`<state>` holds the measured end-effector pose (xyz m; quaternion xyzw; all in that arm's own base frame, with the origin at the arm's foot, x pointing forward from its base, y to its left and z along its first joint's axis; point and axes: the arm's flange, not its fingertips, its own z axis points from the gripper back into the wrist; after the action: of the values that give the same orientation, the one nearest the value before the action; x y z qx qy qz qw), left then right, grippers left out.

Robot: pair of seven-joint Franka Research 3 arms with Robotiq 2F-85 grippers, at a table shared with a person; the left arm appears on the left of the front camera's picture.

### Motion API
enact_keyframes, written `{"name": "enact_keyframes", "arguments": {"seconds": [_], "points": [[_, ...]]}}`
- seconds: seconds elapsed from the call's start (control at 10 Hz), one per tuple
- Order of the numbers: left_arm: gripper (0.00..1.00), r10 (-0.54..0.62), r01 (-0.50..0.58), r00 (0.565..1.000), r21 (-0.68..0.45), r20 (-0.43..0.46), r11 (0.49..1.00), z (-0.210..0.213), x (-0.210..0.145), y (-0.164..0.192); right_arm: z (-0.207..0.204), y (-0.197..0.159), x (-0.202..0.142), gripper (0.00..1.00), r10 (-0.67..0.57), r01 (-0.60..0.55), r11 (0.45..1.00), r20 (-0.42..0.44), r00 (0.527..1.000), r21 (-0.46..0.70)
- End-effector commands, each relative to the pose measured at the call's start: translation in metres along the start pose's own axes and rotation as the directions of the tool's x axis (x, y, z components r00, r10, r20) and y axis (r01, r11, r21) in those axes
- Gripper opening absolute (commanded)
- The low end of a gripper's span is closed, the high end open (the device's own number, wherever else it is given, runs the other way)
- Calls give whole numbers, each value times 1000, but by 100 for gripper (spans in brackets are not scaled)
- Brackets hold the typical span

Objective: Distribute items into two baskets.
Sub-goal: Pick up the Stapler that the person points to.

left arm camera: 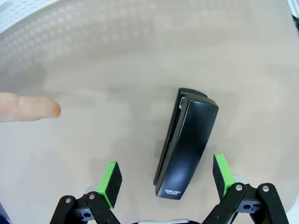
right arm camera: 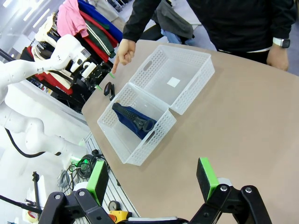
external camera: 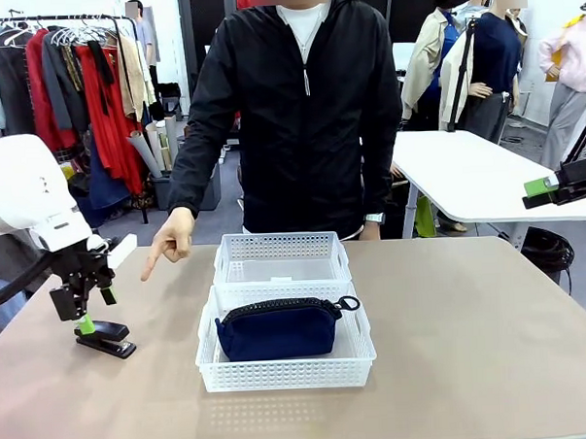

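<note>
Front view: the left tool (external camera: 96,311) hung with its jaws wide apart and nothing gripped, low over the stapler (external camera: 106,340). The stapler lay on the surface (external camera: 474,348), left of the baskets. One green pad sat right at the stapler's top (touching or not, couldn't tell). The person's hand (external camera: 170,240) pointed down just beyond the tool, index finger out. The pouch (external camera: 278,329) lay in the near basket (external camera: 285,377), zipper up and ring pull at its right end. The far basket (external camera: 280,245) stood against it behind. The right tool (external camera: 549,187) was up at the right edge, partly cut off. A clothes rack (external camera: 73,83) and a white table (external camera: 466,173) stood behind.

Left wrist view: the left tool (left arm camera: 166,179) had its pads spread on either side of the stapler's (left arm camera: 187,140) printed end, with gaps on both sides. A fingertip (left arm camera: 32,107) came in from the left edge, near the stapler but apart from it. A blurred basket corner (left arm camera: 14,11) showed top left.

Right wrist view: the right tool (right arm camera: 152,179) was fully open and held nothing, well back from everything. The pouch (right arm camera: 133,119) lay in the near basket (right arm camera: 161,128), and the far basket (right arm camera: 196,81) stood alongside it. The stapler (right arm camera: 110,88) was small and dark under the left tool (right arm camera: 100,77), so detail was hard to make out.
</note>
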<state>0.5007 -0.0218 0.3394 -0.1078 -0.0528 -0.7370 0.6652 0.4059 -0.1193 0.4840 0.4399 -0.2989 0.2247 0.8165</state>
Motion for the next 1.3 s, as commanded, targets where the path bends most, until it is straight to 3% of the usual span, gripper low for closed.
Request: {"name": "enact_keyframes", "arguments": {"seconds": [0.0,0.7,1.2], "points": [[100,14,-14,999,-14,-35,1000,-5,-5,1,0,1,-1,100,0,0,1000,2,1000,2],[100,87,-89,996,-50,-31,995,-17,-23,-2,0,1,-1,100,0,0,1000,2,1000,2],[100,-24,22,999,-47,-48,999,-23,-25,1,0,1,-1,100,0,0,1000,2,1000,2]]}}
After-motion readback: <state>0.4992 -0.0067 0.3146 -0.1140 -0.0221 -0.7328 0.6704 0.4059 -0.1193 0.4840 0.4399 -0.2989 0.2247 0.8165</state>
